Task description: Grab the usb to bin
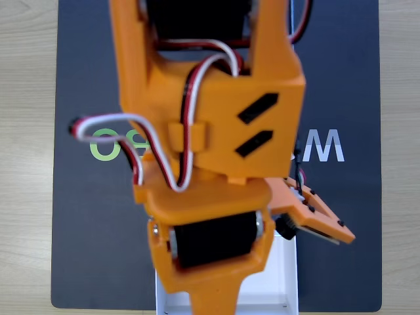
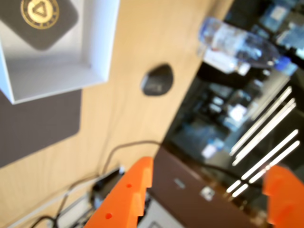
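Usb: the dark grey pad [image 2: 42,21] with the round gold emblem lies flat inside the bin, at the top left of the wrist view, partly cut by the frame edge.
Bin: the white open-top box [image 2: 97,47] rests mostly on the dark mat [image 2: 33,123], at the mat's edge. In the fixed view its white wall [image 1: 289,269] shows at the bottom centre, under the arm.
Jaws: the two orange fingers of the gripper [image 2: 204,199] stand wide apart at the bottom of the wrist view, with nothing between them. One finger [image 2: 126,199] sits bottom centre-left, the other at the bottom right corner.
Usb relative to jaws: well apart; the pad is at the top left and the jaws at the bottom, with no contact.
Arm: the orange arm [image 1: 210,131] occupies the centre of the fixed view, with red, black and white wires looped across it.
Surface: a light wood-grain bench [image 2: 137,42] carries the dark mat, which bears pale lettering [image 1: 321,146] in the fixed view.
Bench items: a dark computer mouse [image 2: 156,80] lies just beside the bin; a thin cable [image 2: 128,145] runs below it.
Room: a blurred clear plastic bottle [image 2: 237,45] shows at the upper right, with bright streaked reflections on a dark background beyond the bench edge.
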`<action>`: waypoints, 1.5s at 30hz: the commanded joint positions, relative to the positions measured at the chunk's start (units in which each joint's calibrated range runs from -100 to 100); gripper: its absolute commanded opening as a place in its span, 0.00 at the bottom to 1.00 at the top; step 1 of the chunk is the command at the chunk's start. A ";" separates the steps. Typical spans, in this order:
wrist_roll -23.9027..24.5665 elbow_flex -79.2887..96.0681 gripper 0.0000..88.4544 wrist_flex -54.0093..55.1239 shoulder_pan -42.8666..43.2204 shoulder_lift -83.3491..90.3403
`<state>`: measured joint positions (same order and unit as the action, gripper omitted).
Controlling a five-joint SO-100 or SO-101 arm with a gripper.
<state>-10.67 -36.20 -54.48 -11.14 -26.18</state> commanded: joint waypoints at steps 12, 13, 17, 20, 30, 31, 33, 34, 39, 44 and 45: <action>15.30 20.75 0.15 -15.92 -1.23 35.12; 16.66 22.10 0.15 -18.37 -1.23 37.16; 19.50 28.79 0.13 -24.04 -1.15 45.13; 19.55 36.83 0.07 -25.18 -1.15 52.25; 12.72 81.00 0.05 -16.71 -0.22 90.57; 12.09 85.70 0.05 -14.00 -0.48 94.22; 10.83 94.01 0.05 -10.69 -0.56 100.58; 9.46 99.61 0.05 -10.25 -0.56 105.07; 7.67 109.73 0.05 -10.34 -0.64 114.56; 6.41 117.77 0.05 -10.42 -0.64 120.08; 6.25 119.21 0.05 -10.51 -0.64 121.35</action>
<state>-3.80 79.85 -65.78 -11.49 92.14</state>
